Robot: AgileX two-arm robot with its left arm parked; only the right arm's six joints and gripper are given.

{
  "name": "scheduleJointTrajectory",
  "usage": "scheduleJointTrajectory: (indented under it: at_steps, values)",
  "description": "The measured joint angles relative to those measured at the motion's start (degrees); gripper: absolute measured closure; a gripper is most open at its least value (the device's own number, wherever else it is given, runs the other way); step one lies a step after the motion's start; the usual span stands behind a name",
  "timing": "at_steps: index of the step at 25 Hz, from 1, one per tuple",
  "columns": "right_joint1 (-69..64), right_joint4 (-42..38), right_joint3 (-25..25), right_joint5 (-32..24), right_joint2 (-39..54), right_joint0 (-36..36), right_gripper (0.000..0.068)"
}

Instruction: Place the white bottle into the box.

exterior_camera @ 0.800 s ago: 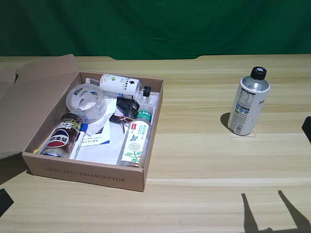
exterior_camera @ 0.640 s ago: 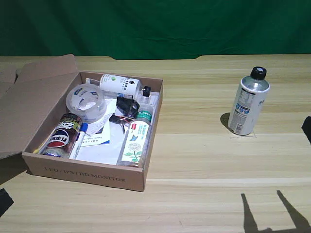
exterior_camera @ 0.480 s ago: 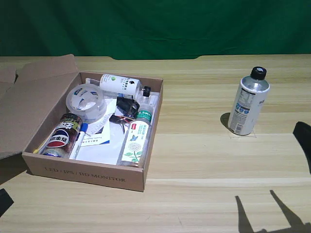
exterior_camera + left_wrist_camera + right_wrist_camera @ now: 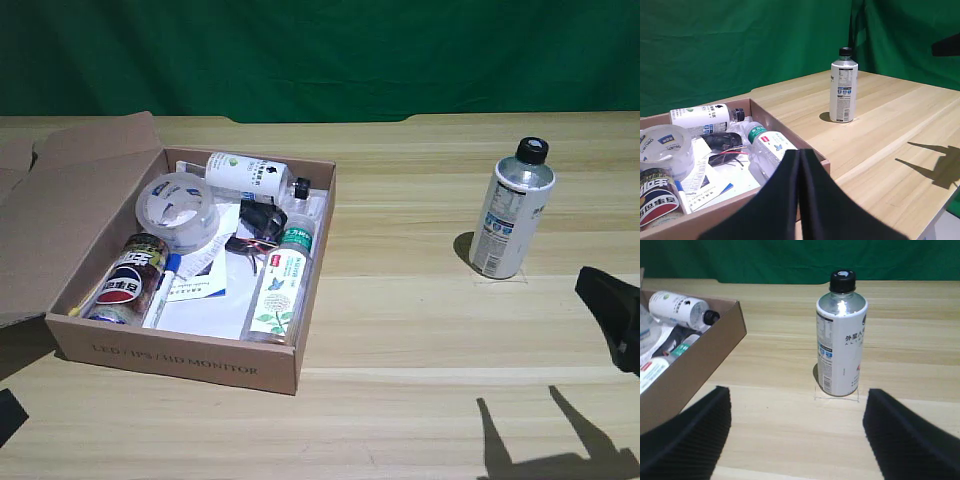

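Upright on the wooden table (image 4: 420, 330), the white bottle (image 4: 511, 210) stands toward the far right part of the surface as the exterior view shows it, black cap on top, its label with blue and black print facing the camera. It is well apart from the box (image 4: 170, 356), which sits near the table's left edge in that view with its flaps folded outward and faint print on its front wall. Nothing touches the bottle.

The right gripper (image 4: 797, 435) has its two dark fingers (image 4: 687, 432) spread wide, holding nothing; in the right wrist view the bottle stands between them but farther off, clear of both. In the exterior view only a dark part of that arm shows at the right edge, nearer the camera than the bottle.

Inside the box lie a white bottle with a green-logo label (image 4: 247, 174) along the far wall, a roll of clear tape (image 4: 177, 209), a cola can (image 4: 126, 280), and a clear bottle with a green cap (image 4: 282, 282) beside the right wall, on some papers.
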Motion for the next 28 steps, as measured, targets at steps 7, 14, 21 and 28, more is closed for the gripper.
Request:
scheduleJointTrajectory:
  at_steps: [7,14,21,28]
  values:
    - [3.7,-2.7,5.7,-2.8,-1.2,0.0,0.0062]
    - [18.1,-0.1,5.9,-2.9,-10.6,0.0,0.0066]
    - [32.8,-3.0,1.8,-3.0,-19.0,4.2,0.0093]
    - [43.3,-5.4,1.6,-3.1,-26.3,4.6,0.0096]
